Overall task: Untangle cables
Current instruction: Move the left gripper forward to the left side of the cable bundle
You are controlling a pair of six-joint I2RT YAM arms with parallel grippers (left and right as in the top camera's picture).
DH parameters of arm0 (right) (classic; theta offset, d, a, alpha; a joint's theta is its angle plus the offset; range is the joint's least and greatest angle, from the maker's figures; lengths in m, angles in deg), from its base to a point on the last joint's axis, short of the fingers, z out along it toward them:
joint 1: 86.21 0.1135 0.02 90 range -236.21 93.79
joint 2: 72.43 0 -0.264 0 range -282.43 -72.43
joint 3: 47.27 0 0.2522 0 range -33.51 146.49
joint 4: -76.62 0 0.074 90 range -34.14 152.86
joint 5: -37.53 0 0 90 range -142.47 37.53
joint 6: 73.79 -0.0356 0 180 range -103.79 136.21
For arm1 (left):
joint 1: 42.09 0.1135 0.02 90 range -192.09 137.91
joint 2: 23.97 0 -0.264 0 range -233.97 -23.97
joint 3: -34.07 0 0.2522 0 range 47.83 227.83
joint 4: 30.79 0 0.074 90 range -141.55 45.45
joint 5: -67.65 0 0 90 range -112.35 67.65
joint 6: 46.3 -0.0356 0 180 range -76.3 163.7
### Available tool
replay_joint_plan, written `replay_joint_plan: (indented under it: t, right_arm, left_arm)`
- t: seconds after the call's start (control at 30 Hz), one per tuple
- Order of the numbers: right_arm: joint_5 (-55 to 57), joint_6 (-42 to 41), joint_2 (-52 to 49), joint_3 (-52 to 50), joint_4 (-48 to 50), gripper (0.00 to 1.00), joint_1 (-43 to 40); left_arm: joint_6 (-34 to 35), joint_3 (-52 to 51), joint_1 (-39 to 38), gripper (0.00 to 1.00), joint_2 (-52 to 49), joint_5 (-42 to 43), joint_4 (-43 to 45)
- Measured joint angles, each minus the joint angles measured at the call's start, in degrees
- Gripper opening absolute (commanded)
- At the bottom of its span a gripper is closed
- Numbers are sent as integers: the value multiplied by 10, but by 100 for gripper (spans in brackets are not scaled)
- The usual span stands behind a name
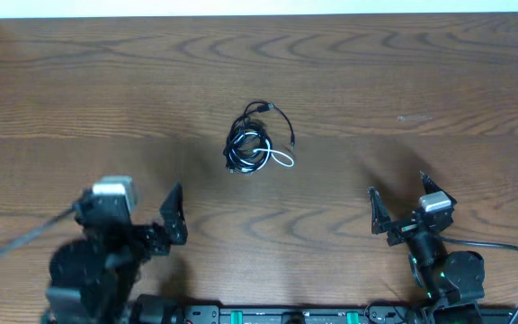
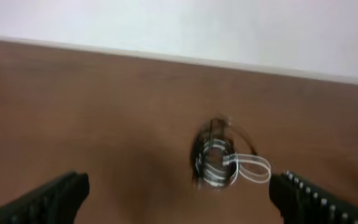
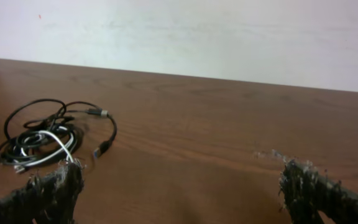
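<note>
Black cord, thin and limp, makes up most of the cables (image 1: 257, 144), which lie in one small coiled knot near the middle of the tabletop (image 1: 439, 81), slightly above centre in the overhead view. A white cable (image 1: 281, 160) pokes out as a loop at the lower right of the bundle. I judge the lot to be very light and floppy: it will slide across the wood rather than resist, and pulling one strand will likely drag the whole knot along unless the other tool pins it. Nothing looks fragile, though I would avoid clamping on the plug (image 3: 99, 112) with the metal end that shows in the right wrist view. The best holds, to my eye, are the white cable's loop and the wide black arc at the upper right of the bundle, since both stand free of the tight coil. The left tool (image 2: 179, 202) and the right tool (image 3: 179, 186) both have their jaws spread wide and hold nothing. They sit at the lower left and lower right of the overhead frame, well apart from the cables. Room is generous: bare wood surrounds the knot on every side, the far edge against the pale wall (image 3: 229, 31) is well away, and the tabletop's left edge shows only in the upper-left corner of the overhead frame.
</note>
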Motion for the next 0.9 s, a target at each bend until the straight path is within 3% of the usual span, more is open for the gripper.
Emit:
replay_joint_plan:
  t: [0.2, 0.37, 0.73, 0.9]
  right_arm:
    - [1, 0, 0, 0, 0, 99, 0]
    - [0, 0, 0, 0, 0, 99, 0]
    - [0, 0, 0, 0, 0, 99, 0]
    - [0, 0, 0, 0, 0, 99, 0]
  left_arm:
    - [-25, 199, 0, 98, -255, 0, -147]
    - [-31, 217, 0, 98, -429, 0, -149]
    - [-34, 217, 0, 98, -633, 0, -158]
    - [-36, 217, 0, 98, -661, 0, -158]
